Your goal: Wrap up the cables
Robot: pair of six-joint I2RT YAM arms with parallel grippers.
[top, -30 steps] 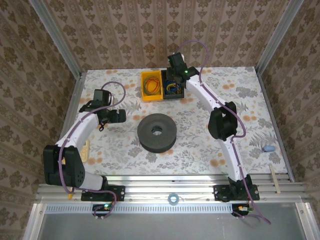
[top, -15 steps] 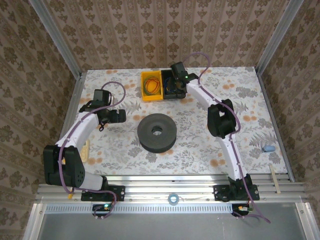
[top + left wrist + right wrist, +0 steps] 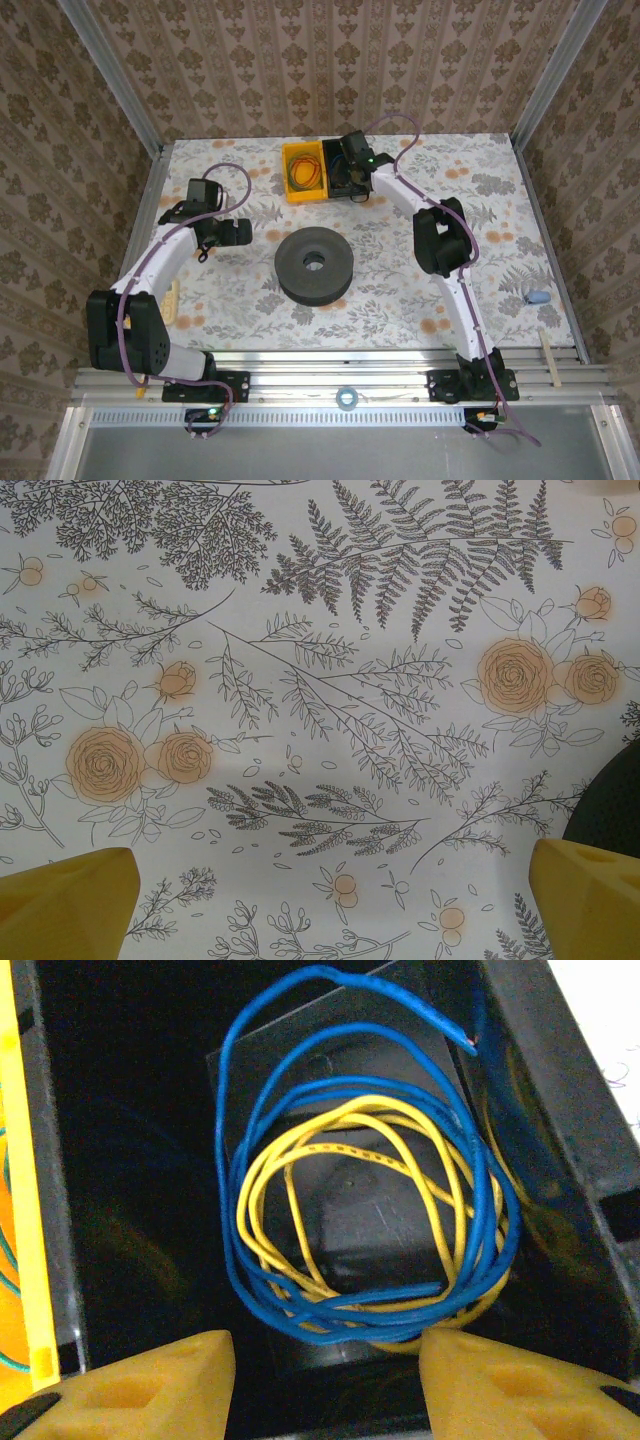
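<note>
Right wrist view: right tool (image 3: pixel 330 1385) hangs over the black bin (image 3: pixel 130 1160), pointing down into it. Its yellow fingers (image 3: pixel 150 1380) stand partway apart with nothing gripped between them. The blue cable (image 3: pixel 232 1230) and the yellow cable (image 3: pixel 350 1108) lie on the bin floor, loosely coiled together. Blue makes the outer loops and yellow mostly sits inside them. One blue end sticks out at the upper right, near the bin wall. The bottom of the coil is just above the gap between the fingertips. Cannot tell if the fingers touch it.

The yellow bin (image 3: pixel 25 1210) wall shows at the left edge, touching the black bin.

Top external view: both bins sit side by side at the far middle of the floral worktop (image 3: pixel 480 200), with the yellow one to the left. The right arm reaches over the black bin. A black ring (image 3: pixel 295 270) lies flat mid-worktop, well apart from the bins.

Left wrist view: left tool (image 3: pixel 325 910) is wide open and holds nothing, hovering over bare worktop. The ring's edge shows at the right of this view.
</note>
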